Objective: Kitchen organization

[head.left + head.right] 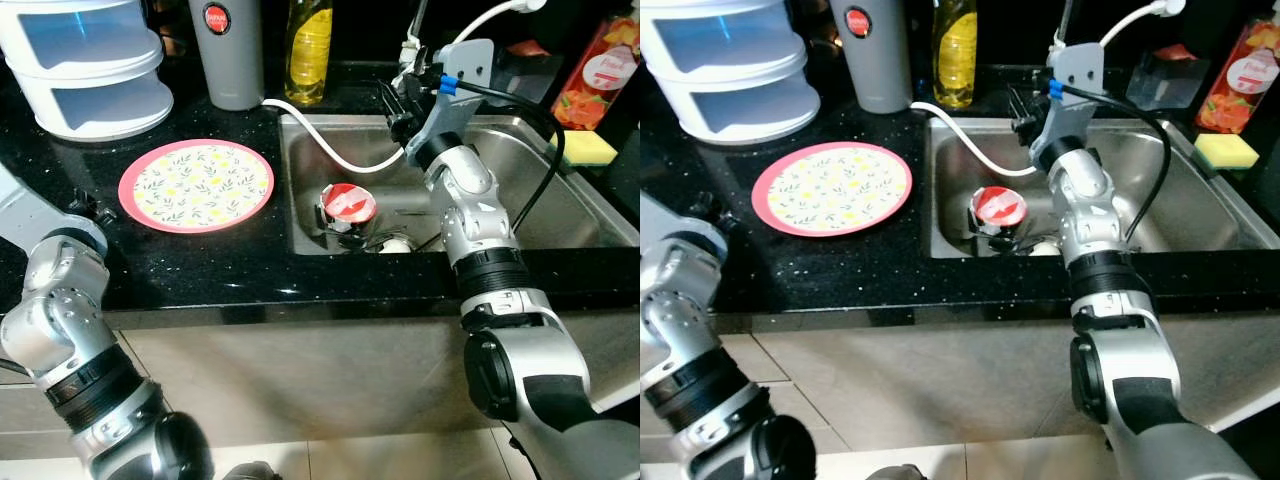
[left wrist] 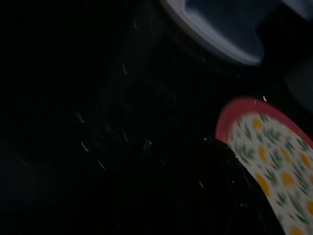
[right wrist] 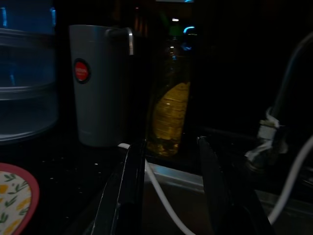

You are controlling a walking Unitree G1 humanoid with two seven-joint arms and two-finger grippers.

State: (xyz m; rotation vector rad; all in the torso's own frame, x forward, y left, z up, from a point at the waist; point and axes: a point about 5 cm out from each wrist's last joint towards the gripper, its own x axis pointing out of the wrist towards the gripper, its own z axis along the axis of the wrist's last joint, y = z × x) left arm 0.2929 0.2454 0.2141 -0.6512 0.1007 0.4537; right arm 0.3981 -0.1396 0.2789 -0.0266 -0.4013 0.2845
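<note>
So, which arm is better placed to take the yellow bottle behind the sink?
Right. The right gripper hangs over the sink's back edge with jaws open, facing the yellow bottle. The left gripper is low beside the plate.

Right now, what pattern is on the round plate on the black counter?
The round plate has a pink rim and a white centre with yellow flowers and green leaves; the left eye view shows it best.
</note>
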